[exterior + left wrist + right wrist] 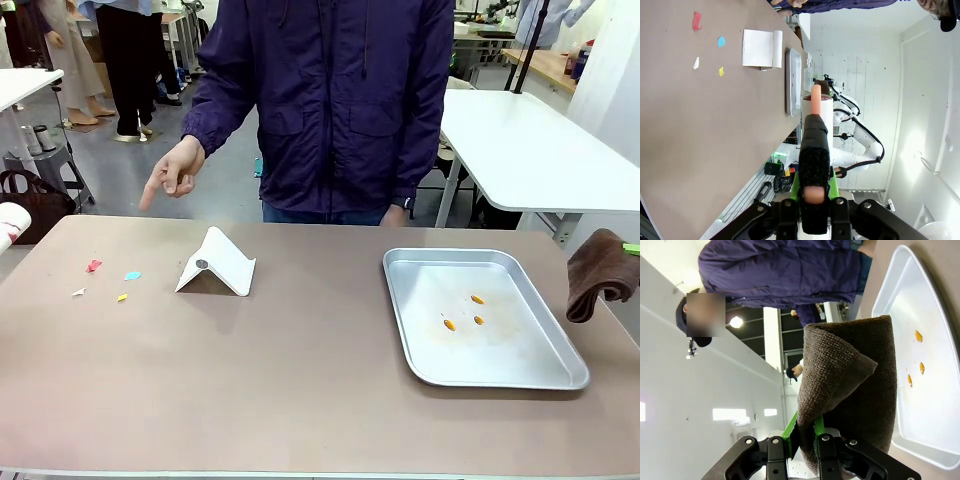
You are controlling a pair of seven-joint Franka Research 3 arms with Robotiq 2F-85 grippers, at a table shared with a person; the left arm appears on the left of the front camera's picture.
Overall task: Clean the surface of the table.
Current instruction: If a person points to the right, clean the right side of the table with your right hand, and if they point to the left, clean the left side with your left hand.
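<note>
Table (300, 380): wide matte beige-brown top running across the front view from left to right edge; a person stands at its far side.
Left gripper (814, 197): fingers clamped together on the black handle of a white cylindrical tool (814, 145) with peach-coloured parts, held off the table's left end.
Right gripper (804, 434): green pads pressed shut on a brown cloth (850, 390), which hangs in a fold at the table's right edge, just beside the tray.
Metal tray (520, 350): silver, rectangular, lying flat on the right half of the table; three small orange bits (477, 299) lie near its middle.
White folded card (215, 262): standing tent-like on the table, left of centre and towards the far side.
Paper scraps: red (93, 265), blue (132, 275), white (78, 292) and yellow (121, 297), scattered on the far-left part of the table, left of the card and apart from one another.
Person's hand (175, 170): raised above the far-left edge, index finger pointing down towards the scraps; not touching the table.
</note>
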